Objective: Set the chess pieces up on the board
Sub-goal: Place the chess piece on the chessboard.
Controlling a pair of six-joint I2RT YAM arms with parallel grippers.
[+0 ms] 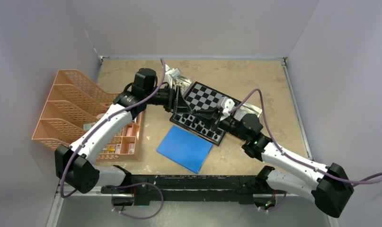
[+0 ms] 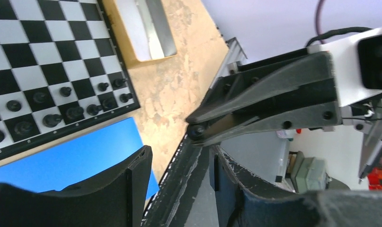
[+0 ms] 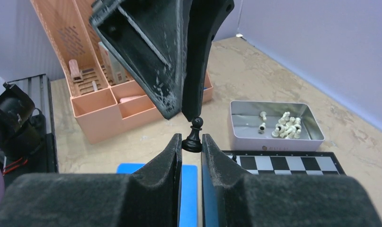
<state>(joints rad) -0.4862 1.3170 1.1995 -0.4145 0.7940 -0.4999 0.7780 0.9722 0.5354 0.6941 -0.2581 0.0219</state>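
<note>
My right gripper [image 3: 192, 139] is shut on the base of a black pawn [image 3: 193, 137] and holds it upright above the near part of the board [image 1: 208, 97]. The left gripper [image 2: 179, 153] reaches in from the other side. Its fingers [image 3: 155, 61] come down over the pawn's head, with one tip right at the head. Seen from the left wrist, its jaws stand apart, and the pawn [image 2: 196, 131] sits just beyond their tips in the right fingertips. Several black chess pieces [image 2: 51, 118] stand in the board's near rows. Cream pieces [image 3: 286, 126] lie in a tin [image 3: 274, 139].
A blue square sheet [image 1: 184, 148] lies in front of the board. A peach organiser rack [image 1: 75, 109] fills the left side. A second open tin [image 2: 141, 28] sits at the board's right side. Walls close in the table on three sides.
</note>
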